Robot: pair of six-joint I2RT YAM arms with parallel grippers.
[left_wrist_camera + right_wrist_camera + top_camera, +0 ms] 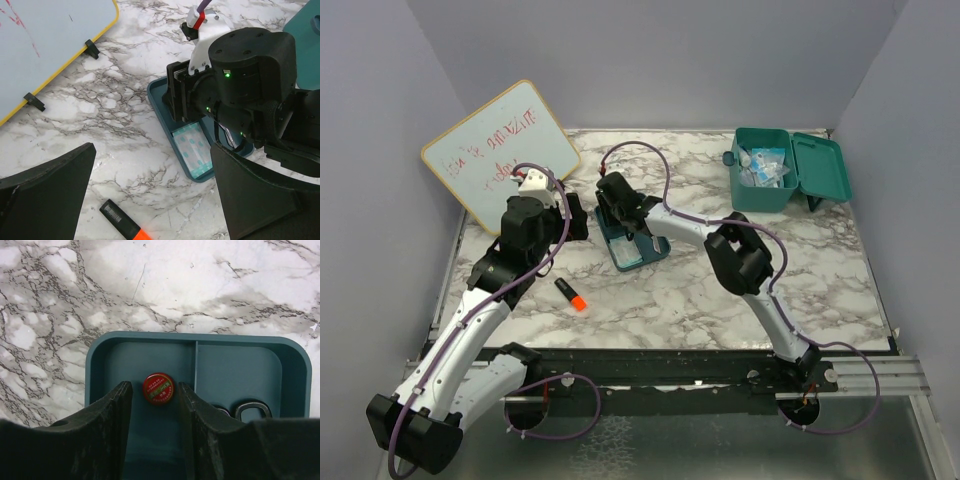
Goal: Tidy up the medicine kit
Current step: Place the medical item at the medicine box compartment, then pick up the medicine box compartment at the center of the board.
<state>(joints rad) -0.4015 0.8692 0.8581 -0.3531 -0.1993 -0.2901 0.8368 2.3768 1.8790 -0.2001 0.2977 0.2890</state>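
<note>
Medicine kit [765, 185] stands at the far right of the counter [720, 300], upright, with its lid swung open to the right and pale packets visible inside. Neither arm is near it. A shallow divided tray [620, 255] lies near the counter's centre, well apart from the kit. The right tool [155, 392] is lowered into the tray, its fingers [107, 425] set narrowly apart on either side of a small red round cap [158, 388] in one compartment. Whether they touch the cap cannot be told. A sheet of plasters [192, 150] lies in the tray's near end. The left tool [152, 150] is spread wide and empty above bare counter beside the tray. An orange-tipped marker [571, 293] lies just in front of it. A whiteboard [500, 150] leans at the far left.
</note>
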